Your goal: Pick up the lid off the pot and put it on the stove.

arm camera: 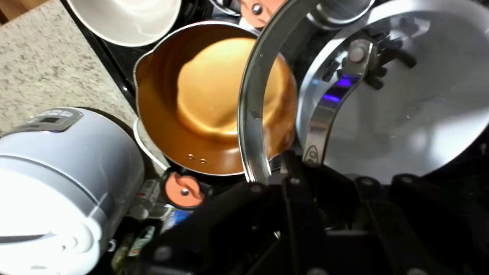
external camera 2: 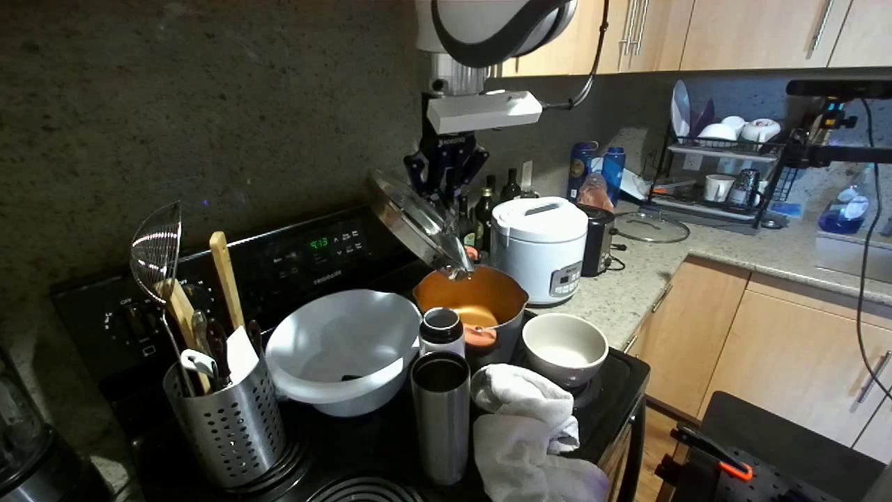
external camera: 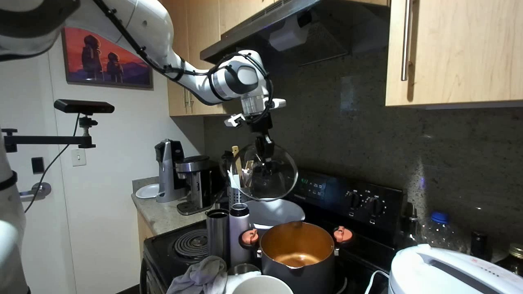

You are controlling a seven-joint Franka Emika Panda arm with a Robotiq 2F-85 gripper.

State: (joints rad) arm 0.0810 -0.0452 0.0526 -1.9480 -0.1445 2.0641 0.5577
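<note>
The glass lid with a steel rim and a metal strap handle shows in both exterior views [external camera: 276, 185] [external camera 2: 412, 216] and in the wrist view [arm camera: 252, 99]. It hangs steeply tilted above the stove [external camera 2: 345, 443]. My gripper [external camera: 264, 155] is shut on the lid's handle; the fingertips also show in an exterior view [external camera 2: 440, 199] and in the wrist view [arm camera: 307, 166]. The dark pot with copper inside and orange handle grips [external camera: 300, 245] stands uncovered on the stove, below the lid and to one side; it also shows in the wrist view [arm camera: 206, 95].
A white basin [external camera 2: 341, 348], a steel tumbler [external camera 2: 441, 425], a pale bottle [external camera: 240, 232], a utensil holder [external camera 2: 230, 425], a cream bowl [external camera 2: 564, 348] and grey cloths [external camera 2: 516, 439] crowd the stove. A rice cooker [external camera 2: 540, 244] stands beside it. A range hood [external camera: 286, 28] hangs above.
</note>
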